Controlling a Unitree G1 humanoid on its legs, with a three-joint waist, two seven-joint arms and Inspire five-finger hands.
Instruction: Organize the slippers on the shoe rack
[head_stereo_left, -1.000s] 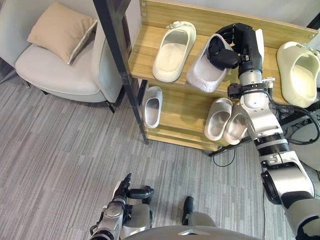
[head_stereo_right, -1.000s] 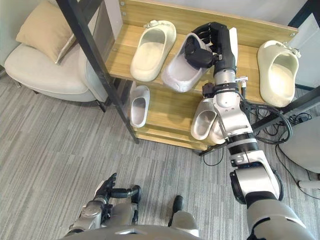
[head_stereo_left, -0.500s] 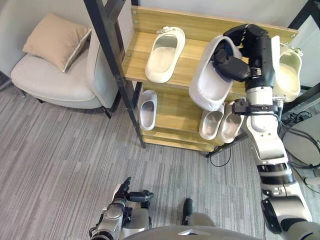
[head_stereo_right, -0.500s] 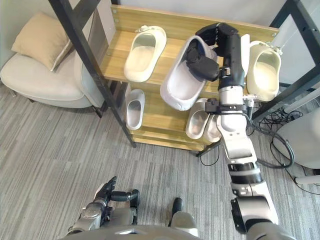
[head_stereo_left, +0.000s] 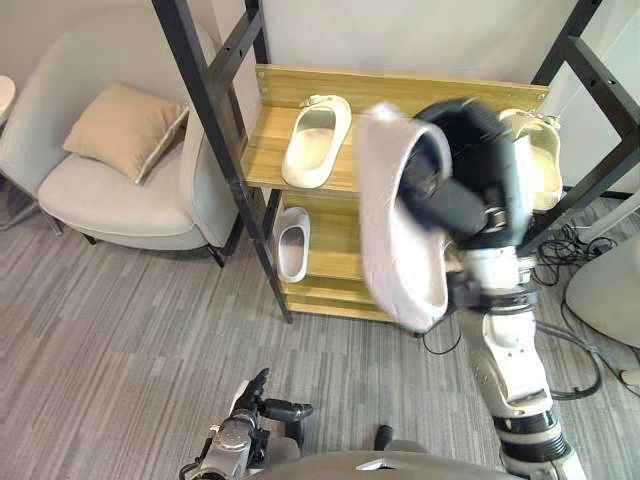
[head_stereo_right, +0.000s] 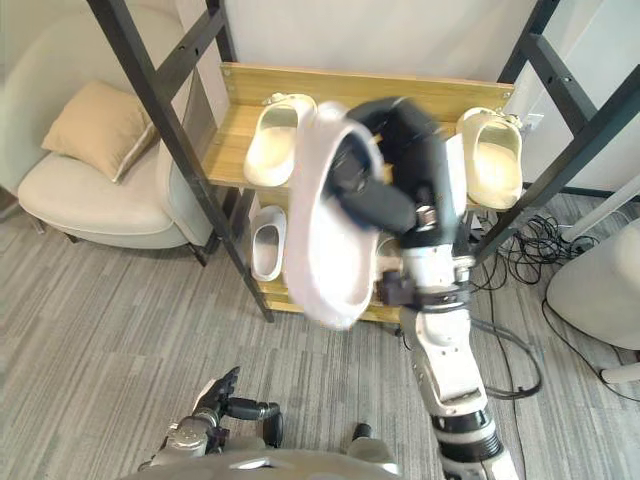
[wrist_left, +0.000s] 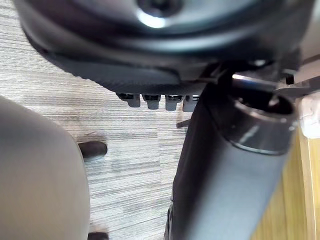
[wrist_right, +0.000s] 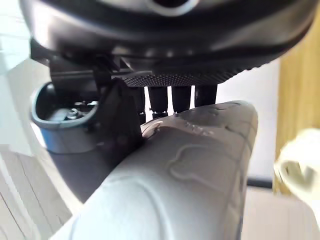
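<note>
Held slipper: pale slipper (head_stereo_left: 400, 240), up in the air in front of the rack (head_stereo_left: 262, 150), touching no shelf.
Right hand: right hand (head_stereo_left: 470, 190), fingers curled tight round the slipper's upper end, thumb clamped against it.
Left hand: left hand (head_stereo_left: 252, 392), low near the floor, fingers loosely straight, holding nothing.
Done so far: left cream slipper (head_stereo_left: 315, 140) flat on the top shelf; right cream slipper (head_stereo_left: 545, 165) at that shelf's far end; white slipper (head_stereo_left: 293, 245) on the lower shelf.
Left to do: probably setting the held slipper down on the lower shelf; pairing apparently unfinished.
Hidden: right part of the lower shelf, behind slipper and arm; right cream slipper half covered by the hand.
Hard to make out: held slipper smeared, so its exact tilt is unclear.
</note>
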